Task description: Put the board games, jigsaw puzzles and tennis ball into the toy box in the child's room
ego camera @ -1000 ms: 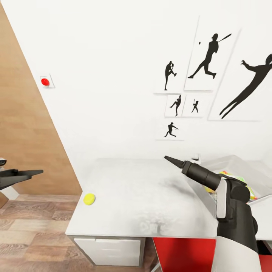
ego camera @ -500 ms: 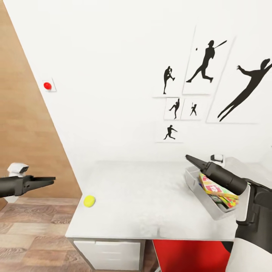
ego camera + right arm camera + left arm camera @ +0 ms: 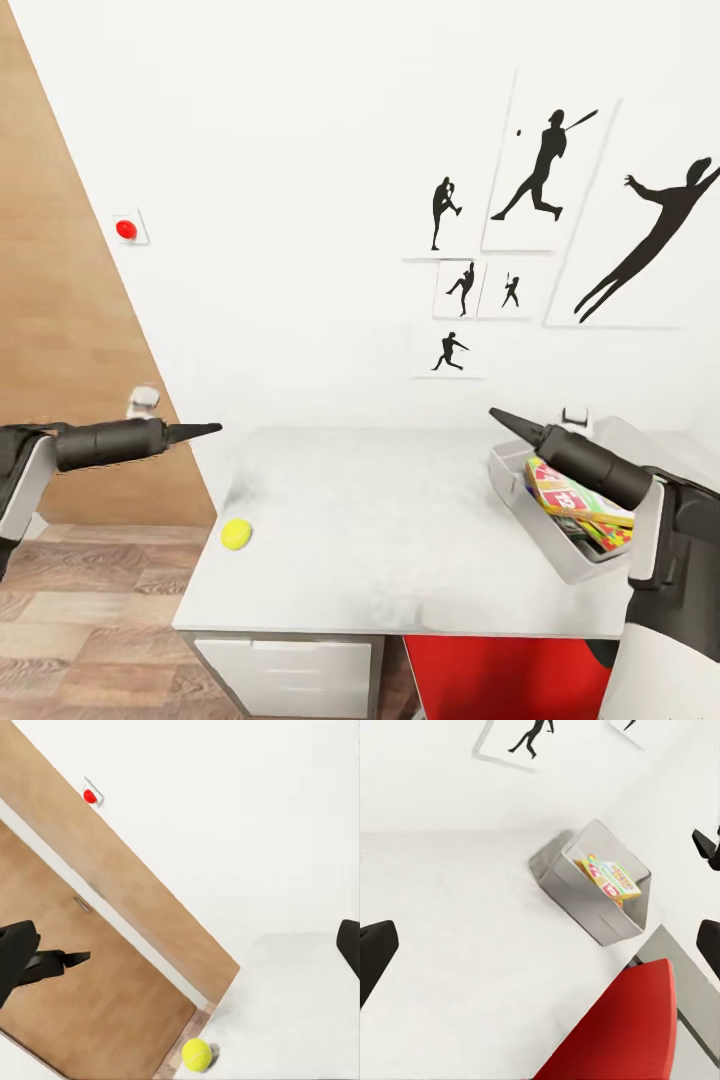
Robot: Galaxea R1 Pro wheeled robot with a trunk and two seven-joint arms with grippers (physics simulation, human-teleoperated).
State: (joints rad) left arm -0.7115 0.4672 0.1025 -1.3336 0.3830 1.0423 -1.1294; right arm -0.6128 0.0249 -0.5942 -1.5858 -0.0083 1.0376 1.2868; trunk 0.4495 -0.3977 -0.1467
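White desk [image 3: 400, 540] against a white wall with baseball silhouette posters [image 3: 545, 180]. Tennis ball [image 3: 236, 533] right at the desk's left edge, toy box [image 3: 560, 550] over at the right edge with colourful boxes [image 3: 575, 500] inside. Best bet: left gripper [image 3: 205, 431], fingers together, down from above, not sideways, or off it rolls. Right gripper [image 3: 503, 419] also pinched closed. Red chair [image 3: 500, 675] tucked under the front edge; nothing blocking.

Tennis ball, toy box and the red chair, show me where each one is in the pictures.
tennis ball [image 3: 236, 533], head view, middle of its yellow surface.
toy box [image 3: 572, 570], head view, grey front wall.
red chair [image 3: 622, 1035], left wrist view, middle of the red seat.
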